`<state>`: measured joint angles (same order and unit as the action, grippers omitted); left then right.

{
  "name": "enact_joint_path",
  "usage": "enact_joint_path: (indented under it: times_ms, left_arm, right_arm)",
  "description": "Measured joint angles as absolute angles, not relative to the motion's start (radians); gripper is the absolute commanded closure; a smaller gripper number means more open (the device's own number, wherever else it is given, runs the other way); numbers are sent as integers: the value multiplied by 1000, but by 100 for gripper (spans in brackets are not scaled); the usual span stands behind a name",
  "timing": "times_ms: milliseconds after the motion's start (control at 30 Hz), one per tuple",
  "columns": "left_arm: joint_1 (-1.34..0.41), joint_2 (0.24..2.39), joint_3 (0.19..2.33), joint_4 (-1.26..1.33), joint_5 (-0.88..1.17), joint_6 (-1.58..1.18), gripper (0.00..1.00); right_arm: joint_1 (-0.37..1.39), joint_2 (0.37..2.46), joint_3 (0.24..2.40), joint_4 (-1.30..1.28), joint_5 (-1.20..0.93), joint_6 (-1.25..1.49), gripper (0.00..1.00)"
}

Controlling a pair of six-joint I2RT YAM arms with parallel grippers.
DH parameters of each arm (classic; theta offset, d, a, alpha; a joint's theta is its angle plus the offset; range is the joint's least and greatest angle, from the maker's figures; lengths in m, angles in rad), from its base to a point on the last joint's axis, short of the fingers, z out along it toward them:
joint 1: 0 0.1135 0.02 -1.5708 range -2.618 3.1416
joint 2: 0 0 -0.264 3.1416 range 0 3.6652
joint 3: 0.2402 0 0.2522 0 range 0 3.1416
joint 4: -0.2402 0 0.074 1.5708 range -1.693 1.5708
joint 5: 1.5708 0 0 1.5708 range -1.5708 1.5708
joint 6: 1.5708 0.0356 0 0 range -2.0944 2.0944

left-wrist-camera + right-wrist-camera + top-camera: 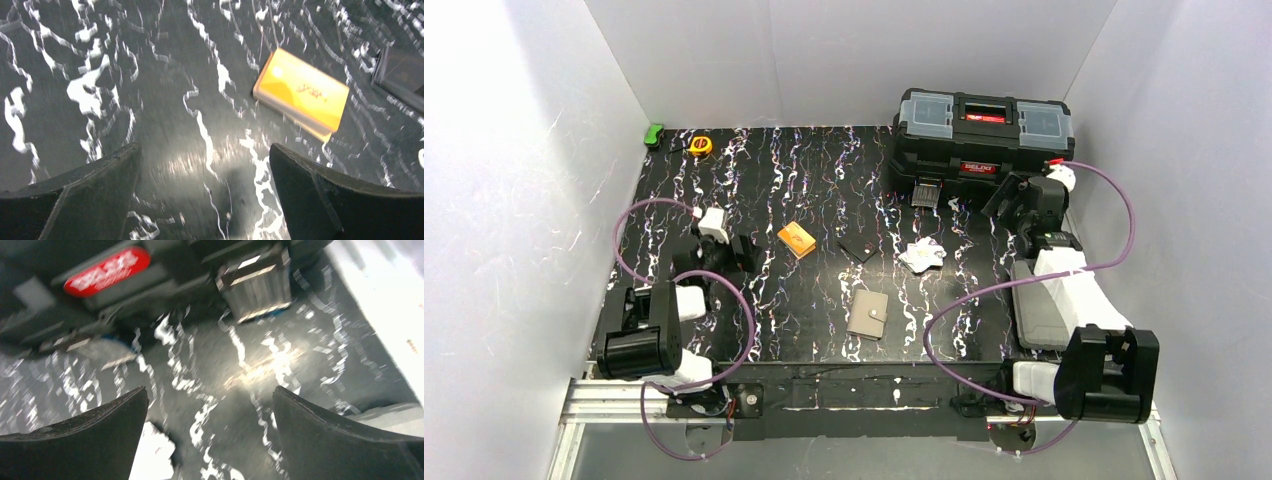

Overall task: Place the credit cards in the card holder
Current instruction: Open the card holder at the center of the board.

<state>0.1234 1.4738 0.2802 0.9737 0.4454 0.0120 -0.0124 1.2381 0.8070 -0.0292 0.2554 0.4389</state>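
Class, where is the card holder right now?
In the top view, the card holder lies centrally, nearer the front edge than the credit cards to its right and orange block to its left.

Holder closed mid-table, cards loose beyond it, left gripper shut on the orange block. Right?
No. The left gripper is open and empty; the left wrist view shows the orange block lying on the table ahead of it, untouched. The card holder is closed mid-table, the credit cards loose beyond it.
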Motion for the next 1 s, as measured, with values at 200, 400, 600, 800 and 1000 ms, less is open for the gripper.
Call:
enact_joint_path:
  times_ms: [200,400,600,800,1000]
  left_arm:
    - [147,1362,617,530,553,130,1]
    - [147,1106,720,234,591,247,1]
    - [147,1042,921,-129,605,307,1]
    - [147,881,944,-352,689,390,15]
    - [48,731,887,-475,727,465,12]
  right_arm:
    - [9,1143,761,-120,12,486,0]
    - [341,1140,780,-263,148,443,0]
    - [509,1069,806,-378,199,548,14]
    - [564,1002,856,-442,192,603,11]
    - [896,1224,907,-510,300,613,11]
